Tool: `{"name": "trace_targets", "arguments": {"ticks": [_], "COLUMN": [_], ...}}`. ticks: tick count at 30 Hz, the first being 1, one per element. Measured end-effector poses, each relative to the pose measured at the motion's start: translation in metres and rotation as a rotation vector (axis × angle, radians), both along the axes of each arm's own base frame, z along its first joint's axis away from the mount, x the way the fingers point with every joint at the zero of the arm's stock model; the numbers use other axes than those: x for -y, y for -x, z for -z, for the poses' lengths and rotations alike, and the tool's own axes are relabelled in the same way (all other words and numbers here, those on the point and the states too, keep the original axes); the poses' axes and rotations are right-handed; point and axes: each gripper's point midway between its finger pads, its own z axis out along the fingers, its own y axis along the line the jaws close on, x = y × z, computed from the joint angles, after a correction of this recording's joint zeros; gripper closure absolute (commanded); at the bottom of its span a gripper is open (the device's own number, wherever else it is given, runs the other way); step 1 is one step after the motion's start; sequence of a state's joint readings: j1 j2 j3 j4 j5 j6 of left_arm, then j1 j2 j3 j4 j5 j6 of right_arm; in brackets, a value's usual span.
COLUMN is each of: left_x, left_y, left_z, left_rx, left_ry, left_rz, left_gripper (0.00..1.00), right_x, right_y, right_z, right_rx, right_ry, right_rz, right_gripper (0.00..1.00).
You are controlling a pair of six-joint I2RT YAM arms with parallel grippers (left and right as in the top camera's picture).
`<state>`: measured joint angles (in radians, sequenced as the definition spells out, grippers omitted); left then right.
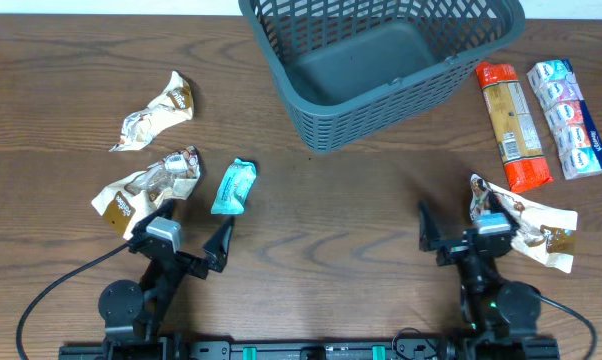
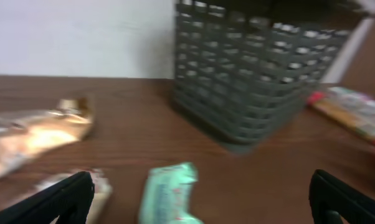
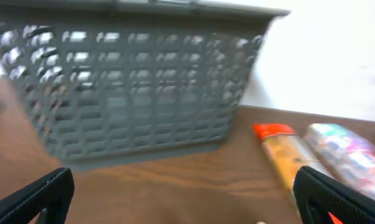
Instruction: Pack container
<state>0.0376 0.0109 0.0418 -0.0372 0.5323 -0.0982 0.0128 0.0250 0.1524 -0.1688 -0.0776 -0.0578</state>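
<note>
The dark grey-blue slotted container (image 1: 311,105) stands empty at the table's back middle; it also shows in the left wrist view (image 2: 250,81) and the right wrist view (image 3: 131,93). A teal packet (image 1: 233,187) lies just ahead of my left gripper (image 1: 186,235), which is open and empty, raised at the front left; the packet shows between its fingers (image 2: 169,196). My right gripper (image 1: 456,230) is open and empty at the front right, beside a crumpled white-brown packet (image 1: 526,225).
Two crumpled white-brown packets lie at left (image 1: 156,115) (image 1: 146,185). An orange cracker pack (image 1: 511,125) and a white-purple multipack (image 1: 569,118) lie right of the container. Cables run along the front edge.
</note>
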Motion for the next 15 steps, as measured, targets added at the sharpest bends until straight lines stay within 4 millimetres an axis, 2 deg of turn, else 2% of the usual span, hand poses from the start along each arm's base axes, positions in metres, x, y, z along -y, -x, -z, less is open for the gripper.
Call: {"name": "trace_targets", "arguments": {"ticks": [4, 7, 9, 11, 13, 15], "left_x": [0.007, 0.011, 0.015, 0.018, 0.023, 0.026], "left_y": [0.005, 0.007, 0.01, 0.013, 0.015, 0.018], "left_z": [-0.002, -0.014, -0.019, -0.019, -0.017, -0.016], "left_rx": [-0.024, -0.008, -0.013, -0.035, -0.068, -0.097], "left_ry": [0.039, 0.067, 0.099, 0.136, 0.178, 0.214], "left_rz": [0.042, 0.066, 0.089, 0.112, 0.136, 0.156], "left_gripper": [0.01, 0.01, 0.01, 0.01, 0.01, 0.01], "right_x": [0.014, 0.008, -0.008, -0.027, -0.05, -0.07], "right_y": [0.011, 0.018, 0.022, 0.03, 0.041, 0.055], "right_z": [-0.039, -0.069, -0.09, -0.102, -0.106, -0.099], "right_rx": [-0.018, -0.057, -0.071, -0.092, -0.118, -0.176], "right_ry": [0.001, -0.01, -0.024, -0.04, -0.074, -0.111], "right_rz": [0.082, 0.044, -0.046, -0.16, -0.295, -0.421], "right_gripper": [0.01, 0.01, 0.01, 0.01, 0.01, 0.01]}}
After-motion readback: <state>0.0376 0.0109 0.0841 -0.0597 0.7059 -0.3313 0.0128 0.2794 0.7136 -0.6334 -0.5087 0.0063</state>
